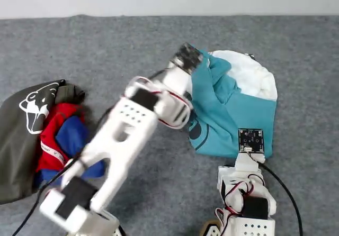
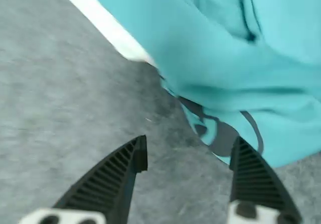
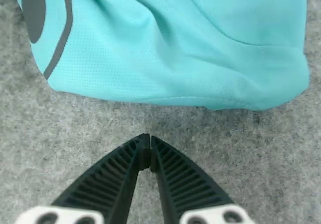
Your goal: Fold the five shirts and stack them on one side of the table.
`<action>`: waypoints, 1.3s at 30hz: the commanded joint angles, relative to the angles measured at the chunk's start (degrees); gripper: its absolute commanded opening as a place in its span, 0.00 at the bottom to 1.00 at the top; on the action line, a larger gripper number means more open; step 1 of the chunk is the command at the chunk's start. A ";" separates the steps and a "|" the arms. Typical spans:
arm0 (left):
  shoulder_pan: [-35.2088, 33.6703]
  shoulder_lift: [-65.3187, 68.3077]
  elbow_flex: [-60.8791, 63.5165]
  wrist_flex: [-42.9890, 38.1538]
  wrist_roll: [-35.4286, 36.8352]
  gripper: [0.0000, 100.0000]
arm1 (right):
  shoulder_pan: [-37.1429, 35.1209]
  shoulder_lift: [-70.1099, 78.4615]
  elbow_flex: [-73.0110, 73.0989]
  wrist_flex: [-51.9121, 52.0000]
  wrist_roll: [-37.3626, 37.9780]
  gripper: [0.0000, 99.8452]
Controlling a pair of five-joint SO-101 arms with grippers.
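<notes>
my left jaws gape wide beside the teal shirt, which lies partly over a white shirt on the desk, my right jaws pinched empty just short of its hem, a heap of shirts well apart.

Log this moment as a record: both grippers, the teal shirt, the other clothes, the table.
left gripper: open, empty, over the table beside the teal shirt
right gripper: shut, empty, just short of the teal shirt's edge
teal shirt: crumpled, partly over a white shirt
pile: dark garment, red shirt, blue shirt, bunched together, apart from the teal shirt
</notes>
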 commanded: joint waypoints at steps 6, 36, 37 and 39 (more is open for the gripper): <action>4.22 13.63 -9.54 -1.49 0.88 0.27 | 0.48 -0.04 0.88 0.48 -0.35 0.01; -4.66 -6.86 -24.92 20.40 -1.93 0.01 | 0.48 -0.04 0.88 0.48 -0.35 0.01; -6.68 -9.32 -24.92 20.40 -1.93 0.01 | 0.48 -0.04 0.88 0.48 -0.35 0.01; -11.16 -13.98 -24.84 20.48 -1.93 0.01 | 0.48 -0.04 0.88 0.48 -0.35 0.01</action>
